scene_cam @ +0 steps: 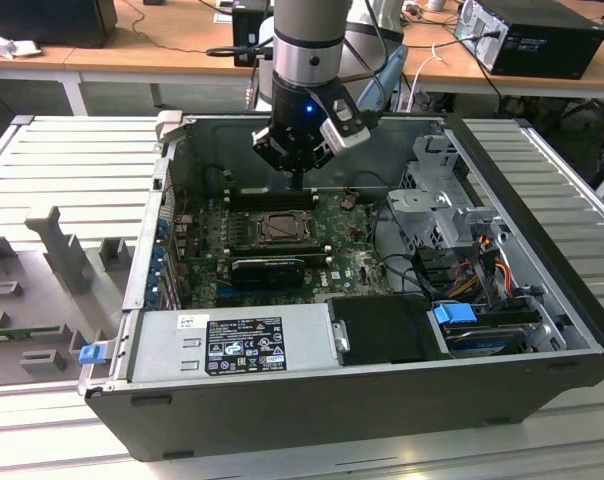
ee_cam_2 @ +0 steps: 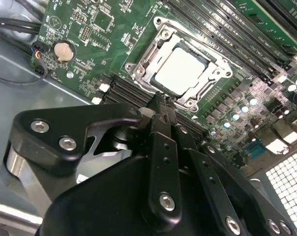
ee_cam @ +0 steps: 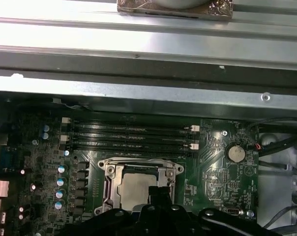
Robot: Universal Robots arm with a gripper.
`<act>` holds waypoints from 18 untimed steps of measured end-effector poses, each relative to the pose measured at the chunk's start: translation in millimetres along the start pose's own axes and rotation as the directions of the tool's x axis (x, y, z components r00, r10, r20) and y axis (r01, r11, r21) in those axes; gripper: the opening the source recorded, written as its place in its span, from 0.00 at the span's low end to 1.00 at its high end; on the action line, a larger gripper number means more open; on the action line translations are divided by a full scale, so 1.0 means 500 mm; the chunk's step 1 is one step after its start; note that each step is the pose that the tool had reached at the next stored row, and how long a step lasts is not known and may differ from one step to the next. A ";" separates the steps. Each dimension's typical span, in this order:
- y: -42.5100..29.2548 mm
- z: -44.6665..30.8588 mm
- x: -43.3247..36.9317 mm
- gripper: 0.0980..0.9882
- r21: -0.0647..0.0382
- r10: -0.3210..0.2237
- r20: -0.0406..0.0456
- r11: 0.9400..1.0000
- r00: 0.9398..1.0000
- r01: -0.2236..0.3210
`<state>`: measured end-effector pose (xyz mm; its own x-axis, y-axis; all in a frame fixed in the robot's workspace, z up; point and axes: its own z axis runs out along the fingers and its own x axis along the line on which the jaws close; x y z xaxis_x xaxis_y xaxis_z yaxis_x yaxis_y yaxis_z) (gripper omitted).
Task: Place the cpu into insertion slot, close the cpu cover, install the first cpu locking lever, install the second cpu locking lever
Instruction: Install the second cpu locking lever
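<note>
The cpu (ee_cam_2: 180, 71) lies flat in the insertion slot (scene_cam: 279, 228) on the green board, its pale metal face up. The silver cpu cover (ee_cam_2: 141, 69) lies down around it, framing the chip. In the first wrist view the cpu (ee_cam: 133, 189) and cover (ee_cam: 111, 173) sit just beyond the fingertips. My gripper (ee_cam_2: 161, 101) is shut, with nothing visible between its fingers. Its narrow tip hovers at the socket's edge (ee_cam: 161, 192). In the exterior view the gripper (scene_cam: 300, 182) hangs just behind the socket, over the memory slots.
Long black memory slots (ee_cam: 131, 135) run beside the socket. A coin battery (ee_cam_2: 64, 50) sits on the board. The case wall (ee_cam: 148, 93) rises close behind. A power supply (scene_cam: 232, 345), drive cage (scene_cam: 437, 215) and cables (scene_cam: 482, 265) fill the case's front and the exterior view's right.
</note>
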<state>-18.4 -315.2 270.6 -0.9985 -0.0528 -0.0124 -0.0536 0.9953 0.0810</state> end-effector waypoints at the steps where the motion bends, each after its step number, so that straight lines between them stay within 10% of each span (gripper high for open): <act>1: -0.001 0.000 0.000 0.01 0.000 0.000 0.000 1.000 1.000 0.000; 18: -0.043 0.015 0.002 0.01 0.000 0.001 -0.008 1.000 1.000 -0.001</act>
<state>-18.3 -335.8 261.6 -0.9986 -0.0529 -0.0044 -0.0531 0.9953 0.0808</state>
